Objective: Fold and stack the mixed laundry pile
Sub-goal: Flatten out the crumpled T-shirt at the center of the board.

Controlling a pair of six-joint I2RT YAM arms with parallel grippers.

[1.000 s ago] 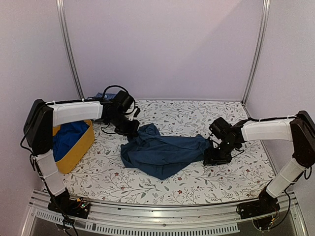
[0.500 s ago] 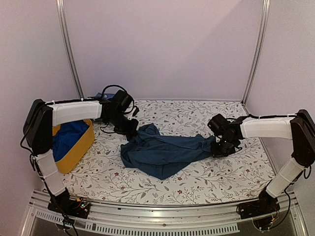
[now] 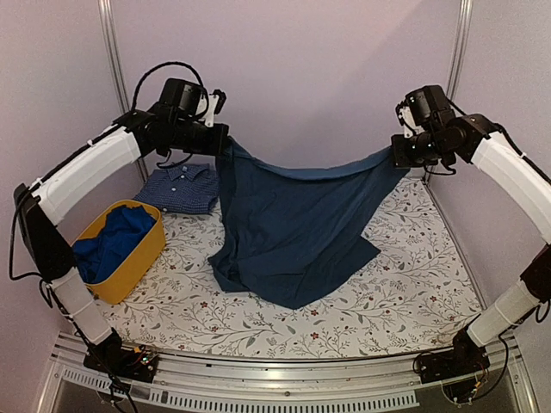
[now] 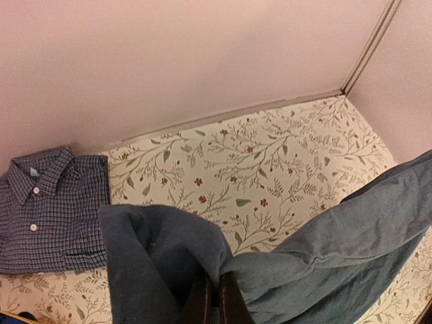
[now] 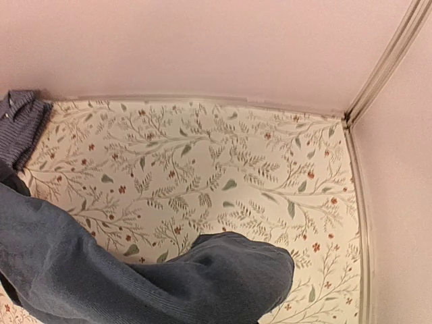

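From above, the left jaws, raised high at the back left, are clamped on one upper corner of the dark navy garment (image 3: 297,224), and the right jaws, raised at the back right, are clamped on the other. The cloth hangs between them like a curtain, its lower part crumpled on the floral tabletop (image 3: 405,292). A folded checked shirt (image 3: 182,188) lies at the back left. Near it stands a yellow tub (image 3: 142,258) holding a royal-blue piece (image 3: 108,245). The left wrist view shows the left jaws pinched shut on a fold of the garment, with the checked shirt flat below. The right wrist view shows the garment draped across the lower frame. The right jaws themselves are hidden there.
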